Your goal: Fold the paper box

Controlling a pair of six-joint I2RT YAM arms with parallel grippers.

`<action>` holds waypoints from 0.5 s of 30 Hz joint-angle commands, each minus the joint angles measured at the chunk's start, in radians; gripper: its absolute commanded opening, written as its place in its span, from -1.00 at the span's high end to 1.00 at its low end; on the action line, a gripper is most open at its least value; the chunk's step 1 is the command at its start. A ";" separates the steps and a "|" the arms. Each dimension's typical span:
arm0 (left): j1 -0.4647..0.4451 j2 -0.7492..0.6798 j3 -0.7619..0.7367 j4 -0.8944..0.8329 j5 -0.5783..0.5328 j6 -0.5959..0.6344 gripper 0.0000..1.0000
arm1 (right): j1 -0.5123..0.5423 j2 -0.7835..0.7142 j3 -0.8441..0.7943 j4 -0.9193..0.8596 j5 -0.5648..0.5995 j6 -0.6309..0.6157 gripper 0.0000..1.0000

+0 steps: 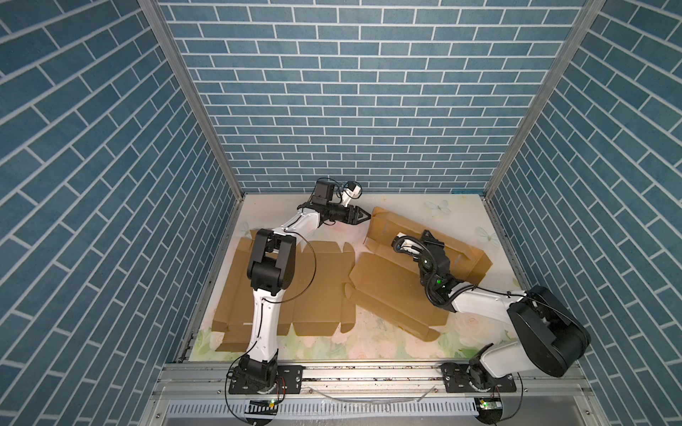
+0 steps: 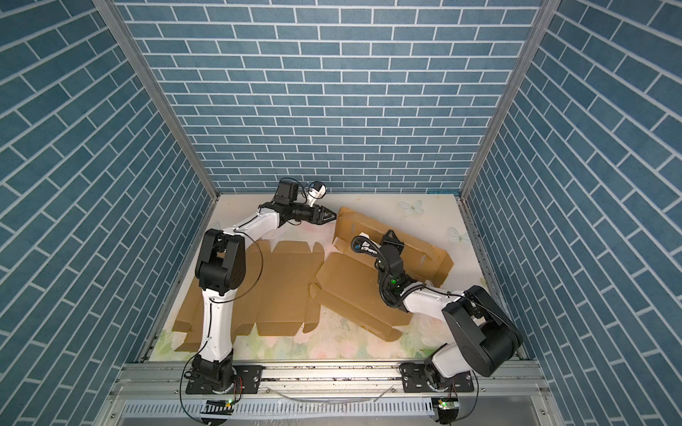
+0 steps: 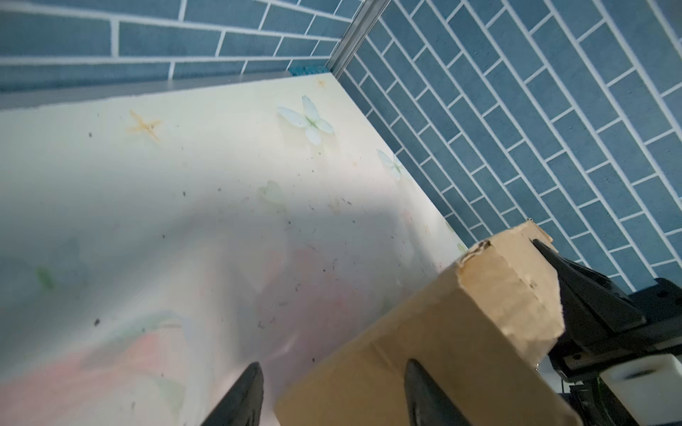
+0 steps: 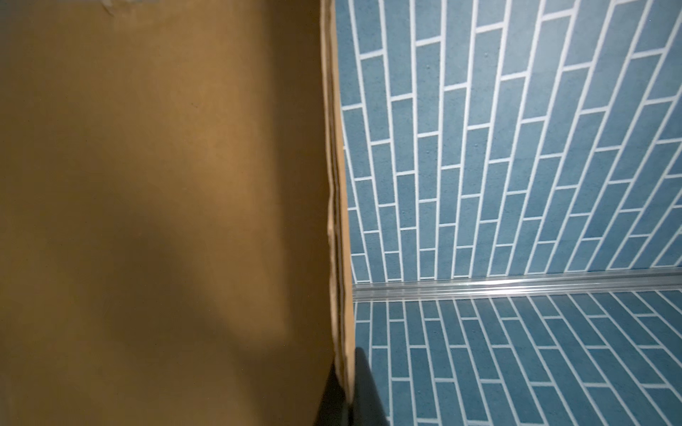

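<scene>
One paper box (image 1: 387, 287): right gripper (image 4: 347, 369) pinches wall (left gripper (image 3: 332, 365) spread).

— Can you see where the right hand (image 4: 348, 372) meets the paper box (image 1: 391, 287)?
— Hardly. In both top views its own wrist (image 1: 435, 258) hides the fingertips, and the wrist view's edge cuts the fingers (image 4: 365, 391) short
— The flat cardboard sheet (image 1: 321, 287)?
— The left arm (image 1: 264, 295) covers a strip of it

Both top views are bright and sharp, their walls (image 1: 92, 184) splayed. In the wrist views a soft shadow crosses the bench (image 3: 129, 184) and the paper box (image 4: 147, 147) looks dim.
</scene>
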 commanded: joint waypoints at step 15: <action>0.079 0.194 0.234 0.002 -0.141 -0.078 -0.30 | -0.026 0.074 0.011 0.183 -0.142 -0.063 1.00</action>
